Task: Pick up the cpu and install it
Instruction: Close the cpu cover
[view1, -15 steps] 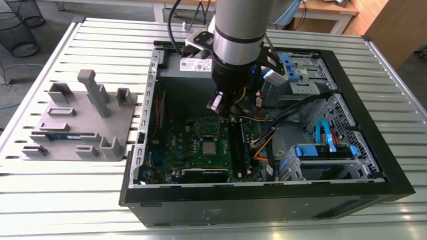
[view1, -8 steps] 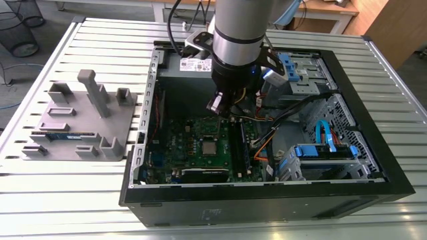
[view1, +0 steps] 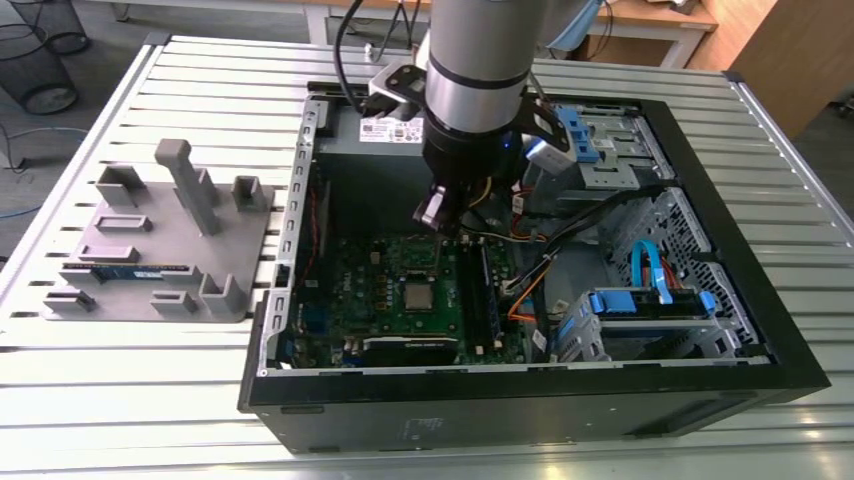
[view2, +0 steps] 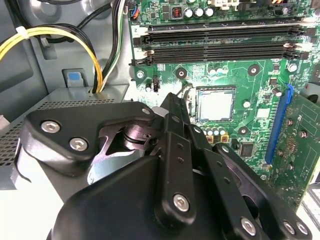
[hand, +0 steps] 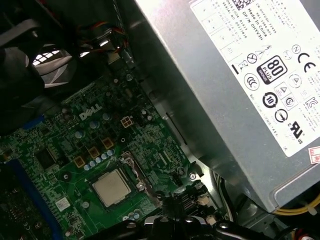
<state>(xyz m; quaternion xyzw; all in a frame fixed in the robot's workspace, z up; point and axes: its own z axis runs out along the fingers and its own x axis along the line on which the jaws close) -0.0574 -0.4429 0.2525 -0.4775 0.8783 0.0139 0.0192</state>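
- The gripper (view2: 172, 107), matte black linked bars with bright screw heads, hangs inside the open black computer case (view1: 534, 400). It is clenched, with nothing in it.
- Just beyond it, and apart from it, the cpu (view2: 215, 104), a flat square with a dull silvery top, lies in the socket (view2: 198, 106) on the green motherboard (view2: 235, 75).
- Further on run long black memory slots (view2: 220, 42).
- The grey sheet-metal power supply (hand: 240, 90) bears a white label of small print and round marks.
- Outside the case, a grey moulded holder (view1: 167, 245) sits on the ribbed metal table (view1: 134, 400).
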